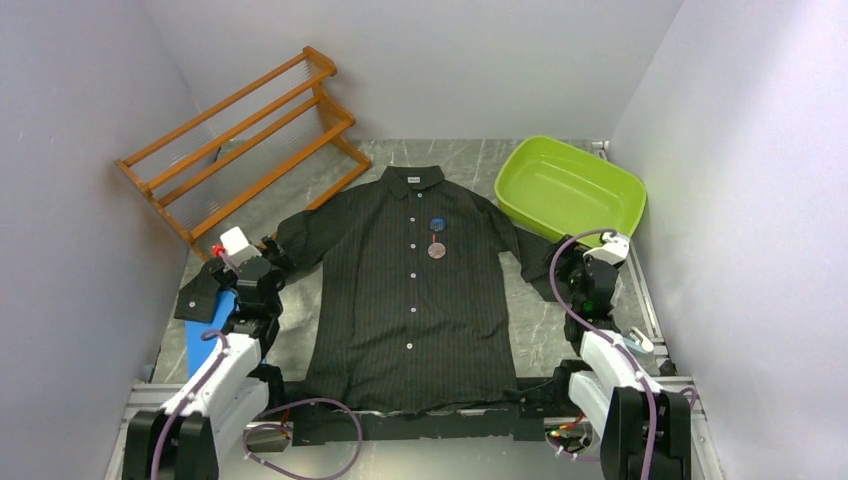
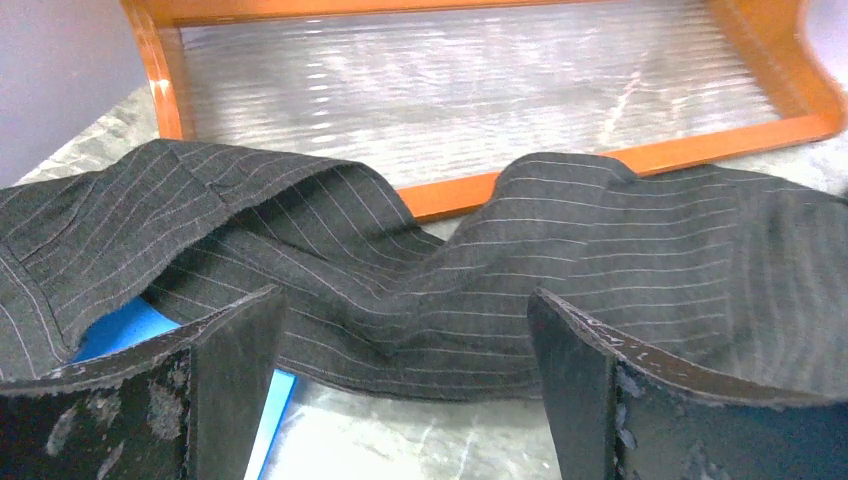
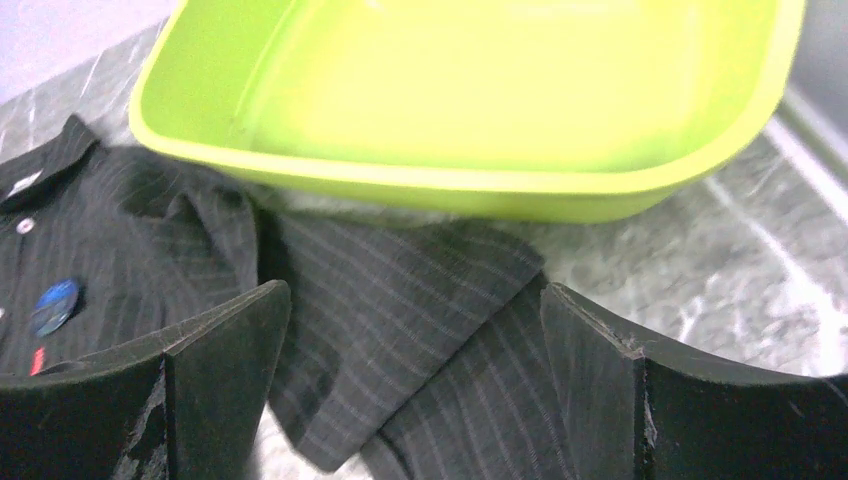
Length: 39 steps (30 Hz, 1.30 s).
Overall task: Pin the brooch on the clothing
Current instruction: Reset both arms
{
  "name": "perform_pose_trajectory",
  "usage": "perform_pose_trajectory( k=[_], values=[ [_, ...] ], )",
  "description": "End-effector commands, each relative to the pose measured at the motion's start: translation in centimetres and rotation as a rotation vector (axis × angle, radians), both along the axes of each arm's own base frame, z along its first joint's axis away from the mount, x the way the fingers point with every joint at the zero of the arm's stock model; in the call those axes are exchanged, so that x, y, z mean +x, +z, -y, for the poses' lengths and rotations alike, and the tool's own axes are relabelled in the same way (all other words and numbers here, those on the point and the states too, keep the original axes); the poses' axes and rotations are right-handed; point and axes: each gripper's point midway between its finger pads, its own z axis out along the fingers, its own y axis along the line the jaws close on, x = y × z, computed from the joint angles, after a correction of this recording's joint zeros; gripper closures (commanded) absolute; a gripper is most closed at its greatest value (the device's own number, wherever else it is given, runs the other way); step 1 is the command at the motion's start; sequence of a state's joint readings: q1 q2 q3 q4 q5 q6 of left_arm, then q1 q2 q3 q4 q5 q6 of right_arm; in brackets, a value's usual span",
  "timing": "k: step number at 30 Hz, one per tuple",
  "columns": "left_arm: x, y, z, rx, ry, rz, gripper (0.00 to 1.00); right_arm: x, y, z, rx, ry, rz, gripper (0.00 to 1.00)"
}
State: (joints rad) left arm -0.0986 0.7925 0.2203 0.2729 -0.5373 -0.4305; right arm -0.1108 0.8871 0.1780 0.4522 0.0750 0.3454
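A black pinstriped shirt [image 1: 410, 310] lies front-up on the grey marbled table [image 1: 540, 320] between two robot arms. Its collar [image 1: 414, 178] points to the far side and its hem runs along the near edge. A row of small white buttons [image 1: 411, 296] runs down its middle.

Two round badges sit on the chest just right of that row: a blue badge [image 1: 437, 224] and, just nearer, a pinkish badge [image 1: 436, 250]. The overhead view does not show whether either one is fastened to the cloth.

The left gripper [image 2: 402, 297] hovers low over the left sleeve [image 2: 560, 250], its two dark fingers [image 2: 230, 350] spread wide with nothing between them. The sleeve drapes in folds across a flat blue sheet [image 2: 115, 335] and reaches toward the foot of an orange wooden rack [image 1: 245, 150], which leans against the far left wall.

The right gripper [image 3: 414, 290] is poised at the right side of the table, its fingers [image 3: 225, 350] likewise wide apart and holding nothing. Ahead of it the right sleeve [image 3: 430, 265] lies folded back on itself. The fold sits just beside a lime-green plastic basin [image 1: 570, 190], which stands in the far right corner. The wrist view does not show whether cloth and basin touch.

From that same wrist view the blue badge shows at the left edge, with a tiny red mark [image 3: 38, 358] on the cloth below it.
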Motion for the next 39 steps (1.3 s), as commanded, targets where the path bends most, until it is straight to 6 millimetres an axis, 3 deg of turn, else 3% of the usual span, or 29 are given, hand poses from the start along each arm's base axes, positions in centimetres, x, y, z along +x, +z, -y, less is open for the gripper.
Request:
perform_pose_trajectory(
  k=[1,4,7,11,13,22,29,34,39],
  values=[
    [1.2,0.7,-1.6,0.138,0.042,0.051,0.05,0.9,4.3,2.6,-0.133,-0.106,0.231,0.0],
    [2.4,-0.6,-1.5,0.225,-0.001,0.02,0.05,0.9,3.4,2.7,-0.129,-0.115,0.245,0.0],
    [4.2,-0.7,-1.0,0.281,-0.054,0.023,0.05,1.1,2.8,2.6,-0.155,-0.097,0.254,0.0],
    [6.9,-1.4,0.5,0.315,-0.165,0.046,0.05,1.6,2.9,2.7,-0.204,-0.088,0.248,0.0],
    [7.7,-2.3,0.3,0.324,-0.16,0.04,0.05,1.5,2.8,2.9,-0.213,-0.096,0.262,0.0],
    [9.7,-5.1,1.5,0.339,-0.275,-0.079,0.05,2.0,2.4,2.7,-0.231,-0.082,0.285,0.0],
    [10.1,-5.3,1.1,0.314,-0.271,-0.093,0.05,3.4,1.5,1.1,-0.265,0.031,0.267,0.0],
    [10.1,-5.3,1.0,0.297,-0.261,-0.087,0.05,4.2,0.7,2.2,-0.245,-0.037,0.201,0.0],
    [10.1,-5.3,1.0,0.297,-0.261,-0.086,0.05,6.3,-0.4,0.8,-0.261,0.074,0.112,0.0]
  ],
)
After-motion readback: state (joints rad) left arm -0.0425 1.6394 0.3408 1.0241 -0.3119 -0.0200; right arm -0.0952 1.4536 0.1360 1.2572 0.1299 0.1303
